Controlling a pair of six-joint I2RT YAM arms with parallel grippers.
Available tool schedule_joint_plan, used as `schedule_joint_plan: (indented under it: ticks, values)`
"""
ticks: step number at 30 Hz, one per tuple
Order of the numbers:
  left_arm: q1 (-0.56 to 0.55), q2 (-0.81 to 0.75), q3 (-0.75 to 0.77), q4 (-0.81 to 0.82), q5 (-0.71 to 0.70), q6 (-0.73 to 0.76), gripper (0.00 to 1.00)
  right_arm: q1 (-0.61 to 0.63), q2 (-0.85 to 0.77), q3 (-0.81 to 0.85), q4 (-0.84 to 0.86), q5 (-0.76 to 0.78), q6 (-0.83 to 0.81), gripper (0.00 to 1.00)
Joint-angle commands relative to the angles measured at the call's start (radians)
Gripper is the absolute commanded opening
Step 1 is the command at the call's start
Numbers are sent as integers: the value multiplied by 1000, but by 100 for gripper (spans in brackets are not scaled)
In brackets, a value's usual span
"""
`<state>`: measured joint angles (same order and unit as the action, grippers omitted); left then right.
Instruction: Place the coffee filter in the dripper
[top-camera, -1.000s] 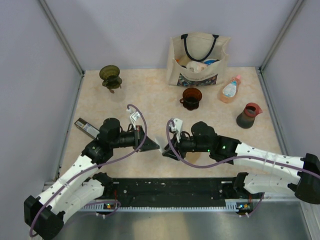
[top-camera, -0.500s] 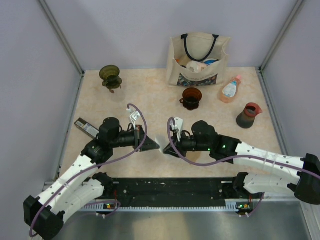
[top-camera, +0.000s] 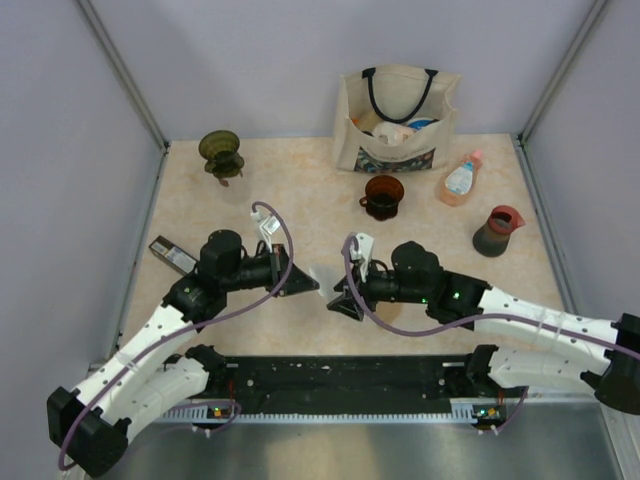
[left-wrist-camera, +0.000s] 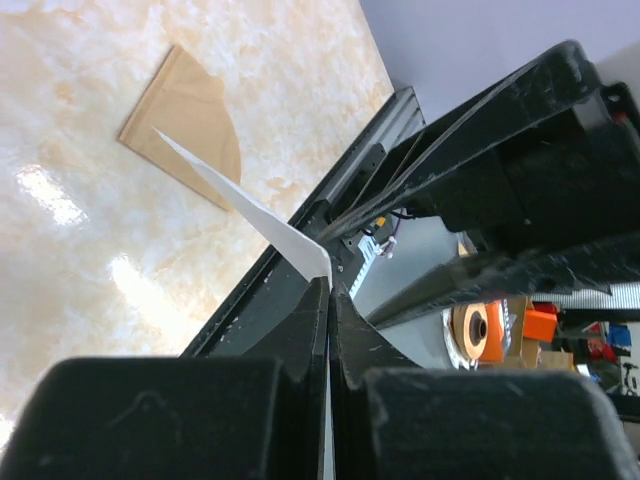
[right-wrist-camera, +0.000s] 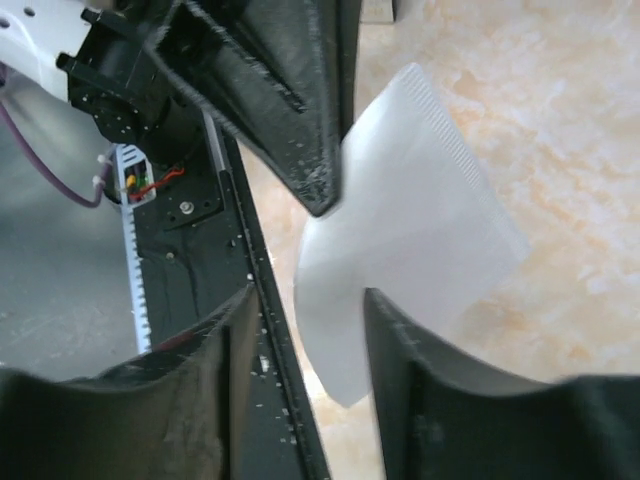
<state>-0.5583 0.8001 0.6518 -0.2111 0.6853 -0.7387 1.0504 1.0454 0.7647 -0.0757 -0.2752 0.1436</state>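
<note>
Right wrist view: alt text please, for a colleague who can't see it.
A white paper filter is pinched in the left arm's black fingers above the marbled table. The right arm's own fingers stand open at the bottom, the filter's lower corner showing in the gap between them.

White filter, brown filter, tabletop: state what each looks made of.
White filter: thin matte paper, probably; crimped seam edge. Brown filter: unbleached paper, matte, flat. Tabletop: glossy marble-look surface with glare; stone or laminate, unclear.
</note>
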Motion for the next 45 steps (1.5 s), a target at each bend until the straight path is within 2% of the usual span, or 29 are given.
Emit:
schedule_joint_plan:
  ticks: [1, 4, 7, 8, 10, 14, 17, 24, 29, 32, 38, 45]
  values:
    - [-3, 4, 45, -4, -79, -40, 0, -6, -85, -36, 27, 20, -45, 60]
    - [-3, -9, 39, 13, -81, -62, 0, -6, -131, -86, 27, 97, -26, 82]
    - [-2, -28, 20, 47, -38, -53, 0, -13, -176, -137, 24, 232, 66, 97]
    - [-2, -32, 14, 65, -5, -39, 0, -26, -188, -152, 30, 261, 121, 99]
    - [-2, -41, 2, 93, 46, -24, 0, -82, -220, -192, 51, 271, 253, 99]
    - [-3, -53, -41, 186, 147, -5, 0, -286, -246, -277, 200, 4, 526, 99]
    - [-3, -62, -47, 229, 172, 5, 0, -375, -222, -349, 408, -165, 707, 99]
    - [-5, -62, -27, 268, 178, 15, 0, -383, -53, -344, 670, -340, 830, 97]
    - [-5, -45, -8, 253, 155, 30, 0, -383, 37, -367, 905, -421, 982, 94]
    - [-5, -24, 5, 231, 134, 39, 0, -372, 80, -361, 1004, -447, 1028, 87]
    - [-8, 5, 22, 181, 66, 35, 0, -346, 119, -334, 1058, -507, 1045, 84]
    - [-11, 16, 25, 162, 36, 21, 0, -316, 107, -246, 694, -408, 831, 84]
